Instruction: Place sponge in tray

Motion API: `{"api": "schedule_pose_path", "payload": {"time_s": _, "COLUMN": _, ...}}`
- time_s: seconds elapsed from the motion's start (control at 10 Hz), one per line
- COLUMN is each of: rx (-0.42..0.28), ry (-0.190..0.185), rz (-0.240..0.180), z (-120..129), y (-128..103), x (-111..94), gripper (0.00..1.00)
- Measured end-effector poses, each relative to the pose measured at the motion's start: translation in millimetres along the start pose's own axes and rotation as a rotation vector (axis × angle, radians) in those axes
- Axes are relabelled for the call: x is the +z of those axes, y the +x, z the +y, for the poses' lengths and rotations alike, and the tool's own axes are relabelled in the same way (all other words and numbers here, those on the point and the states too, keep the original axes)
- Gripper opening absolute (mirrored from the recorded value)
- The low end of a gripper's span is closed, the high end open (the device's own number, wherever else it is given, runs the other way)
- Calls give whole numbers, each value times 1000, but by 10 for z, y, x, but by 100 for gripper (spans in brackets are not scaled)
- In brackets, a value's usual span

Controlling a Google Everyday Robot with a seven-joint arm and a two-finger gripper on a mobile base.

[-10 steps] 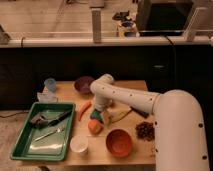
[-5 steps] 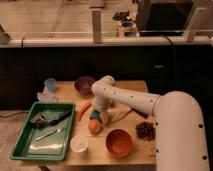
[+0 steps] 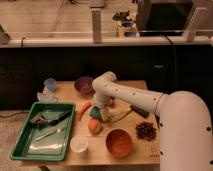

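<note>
The gripper has closed and risen slightly: the arm stays bent low, gripper point(image 3: 102, 107) at the teal sponge point(image 3: 95, 114); its grip cannot be told.

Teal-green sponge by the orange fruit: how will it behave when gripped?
The small teal-green sponge block looks soft, so it probably squashes rather than slips. Blocky, so unlikely to roll, unlike the round orange fruit beside it. The gripper sits just over it.

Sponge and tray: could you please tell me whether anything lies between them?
Yes: an elongated orange item lies on the table between the sponge and the right rim of the tray. The gripper is down at the sponge; carrying it over that item should probably clear it.
</note>
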Motion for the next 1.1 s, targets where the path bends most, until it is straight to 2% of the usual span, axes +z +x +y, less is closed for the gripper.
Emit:
{"api": "schedule_pose_path", "payload": {"time_s": 0.3, "rx": -42, "ry": -7, "rz": 21, "z": -96, "y": -132, "x": -347, "gripper": 0}}
{"api": "schedule_pose_path", "payload": {"time_s": 0.6, "rx": -98, "ry": -19, "rz": 5, "z": -234, "y": -323, "x": -674, "gripper": 0}}
{"api": "schedule_pose_path", "payload": {"time_s": 0.8, "rx": -154, "ry": -25, "rz": -19, "z": -375, "y": -561, "x": -712, "gripper": 0}}
{"api": "schedule_pose_path", "payload": {"time_s": 1.1, "rx": -271, "ry": -47, "rz": -52, "z": -641, "y": -1129, "x": -657, "gripper": 0}}
